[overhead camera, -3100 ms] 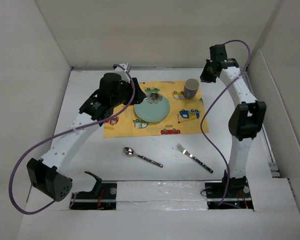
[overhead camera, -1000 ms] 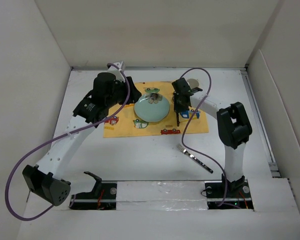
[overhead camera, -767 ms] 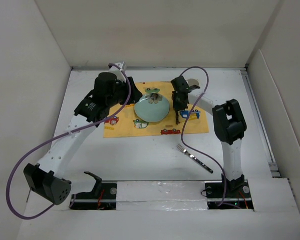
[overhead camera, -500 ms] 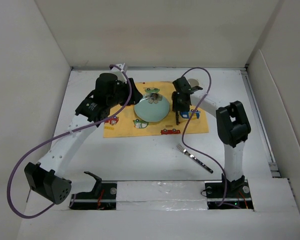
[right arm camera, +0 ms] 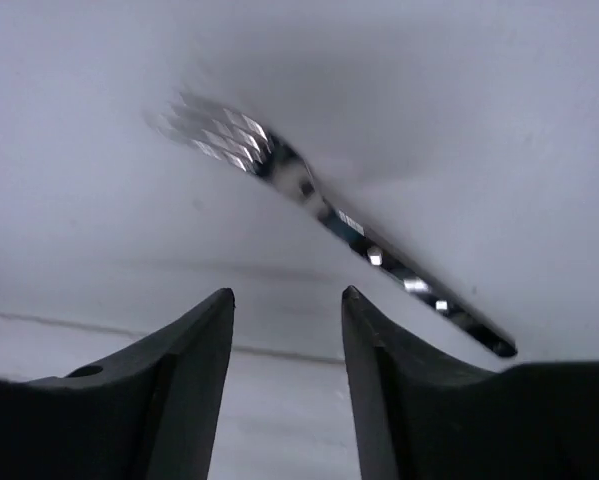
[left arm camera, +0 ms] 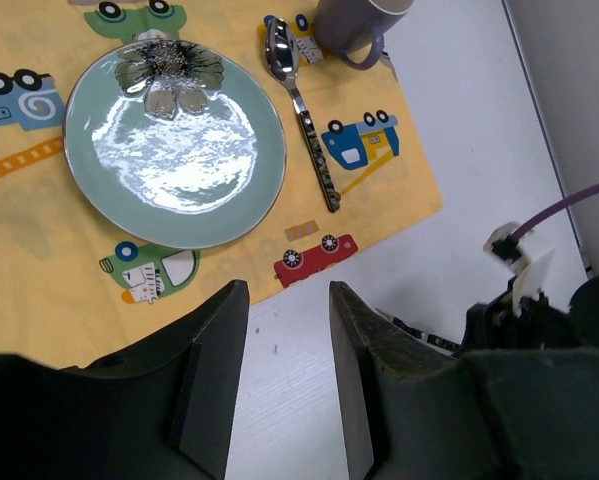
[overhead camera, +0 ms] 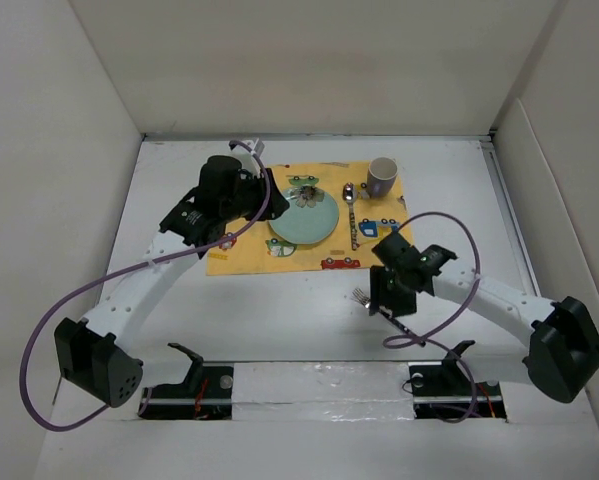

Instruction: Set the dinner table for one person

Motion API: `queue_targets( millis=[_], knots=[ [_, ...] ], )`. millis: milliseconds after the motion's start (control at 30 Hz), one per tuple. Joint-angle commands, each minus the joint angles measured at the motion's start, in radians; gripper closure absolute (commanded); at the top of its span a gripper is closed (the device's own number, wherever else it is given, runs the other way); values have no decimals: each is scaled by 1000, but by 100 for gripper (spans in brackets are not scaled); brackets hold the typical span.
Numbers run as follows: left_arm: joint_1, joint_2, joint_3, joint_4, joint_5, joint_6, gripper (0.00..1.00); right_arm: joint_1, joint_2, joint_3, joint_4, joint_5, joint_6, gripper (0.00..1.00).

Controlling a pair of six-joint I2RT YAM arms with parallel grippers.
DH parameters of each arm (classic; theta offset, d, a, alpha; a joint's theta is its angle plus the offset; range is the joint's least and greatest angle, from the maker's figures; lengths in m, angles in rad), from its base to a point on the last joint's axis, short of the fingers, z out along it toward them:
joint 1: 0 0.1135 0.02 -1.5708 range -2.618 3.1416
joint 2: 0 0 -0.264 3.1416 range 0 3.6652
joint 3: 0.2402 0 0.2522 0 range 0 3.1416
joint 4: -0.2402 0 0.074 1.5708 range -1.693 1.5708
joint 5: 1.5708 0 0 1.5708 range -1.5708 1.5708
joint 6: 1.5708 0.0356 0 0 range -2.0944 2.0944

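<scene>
The white dinner table (overhead camera: 229, 310) carries a yellow car-print mat (overhead camera: 241, 258). On the mat are a teal plate (overhead camera: 304, 217) (left arm camera: 174, 150), a spoon (overhead camera: 350, 215) (left arm camera: 304, 120) just right of the plate, and a grey mug (overhead camera: 382, 177) (left arm camera: 354, 25) at the far right corner. A fork (overhead camera: 411, 333) (right arm camera: 319, 210) lies on the bare table near the front. My right gripper (overhead camera: 383, 298) (right arm camera: 287, 300) hangs open just above the fork, with nothing between its fingers. My left gripper (overhead camera: 268, 196) (left arm camera: 284, 300) is open and empty, raised over the plate's left edge.
White walls (overhead camera: 79, 120) enclose the table on the left, back and right. The right arm's purple cable (overhead camera: 449, 300) loops over the table near the fork. The arm bases and a black rail (overhead camera: 319, 385) run along the near edge.
My right gripper let go of the spoon on the mat, opened, and swung back toward the near edge over the fork. The left arm has barely shifted.
</scene>
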Motion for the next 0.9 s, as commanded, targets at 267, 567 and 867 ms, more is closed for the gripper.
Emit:
queue_targets(
  millis=[267, 567, 867],
  knots=[
    [-4, -45, -18, 52, 49, 24, 65, 67, 142, 18, -128, 85, 192, 21],
    [-4, -105, -7, 0, -29, 52, 65, 28, 366, 128, -143, 243, 91, 28],
    [-4, -98, 15, 5, -51, 46, 65, 31, 378, 64, 59, -56, 23, 79]
  ],
)
